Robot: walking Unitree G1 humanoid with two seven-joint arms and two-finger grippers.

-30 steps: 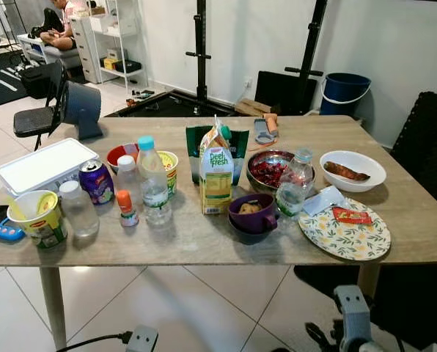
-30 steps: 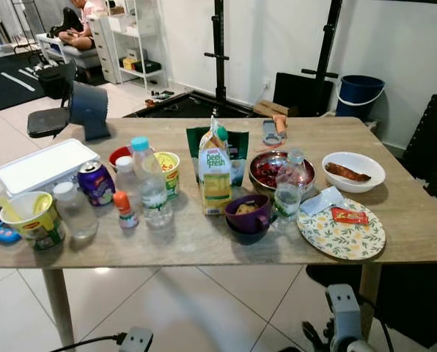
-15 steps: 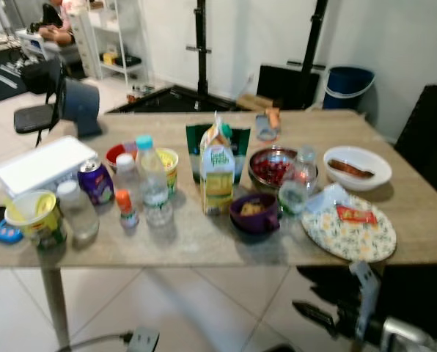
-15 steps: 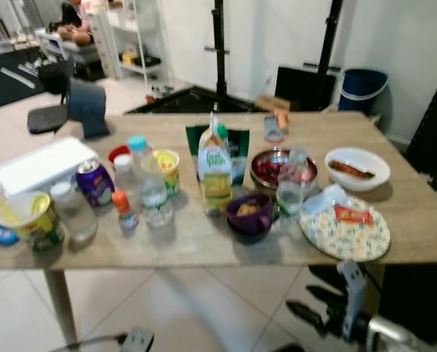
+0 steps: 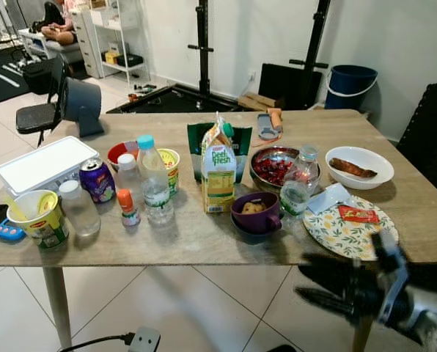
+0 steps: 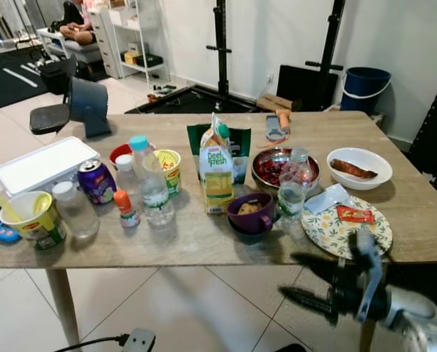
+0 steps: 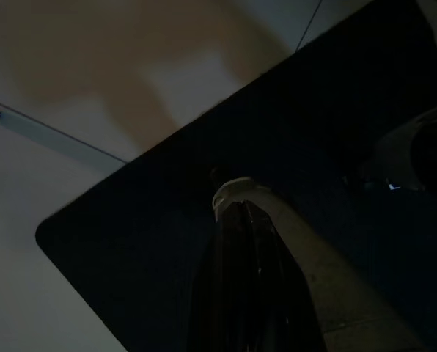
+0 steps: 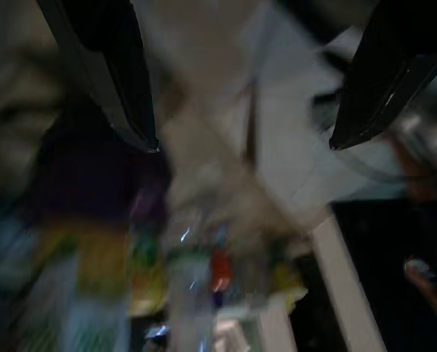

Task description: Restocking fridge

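You face light wooden rectangular table [image 5: 204,242] on pale glossy tiled floor [image 5: 174,301]. White wall [image 5: 394,37] behind. Two black upright metal stands [image 5: 203,44] against it, dark blue round bucket [image 5: 349,82] at right beside flat black panel [image 5: 284,84]. Black chair [image 5: 35,117] and grey fan-like unit [image 5: 81,106] at your far left. White shelf unit [image 5: 119,37] beyond, person seated [image 5: 53,29] in far corner. Black floor mat [image 5: 2,77] there. Even bright light.

Wood table [image 5: 204,242] w/ bottles, bowls, carton [image 5: 219,174]
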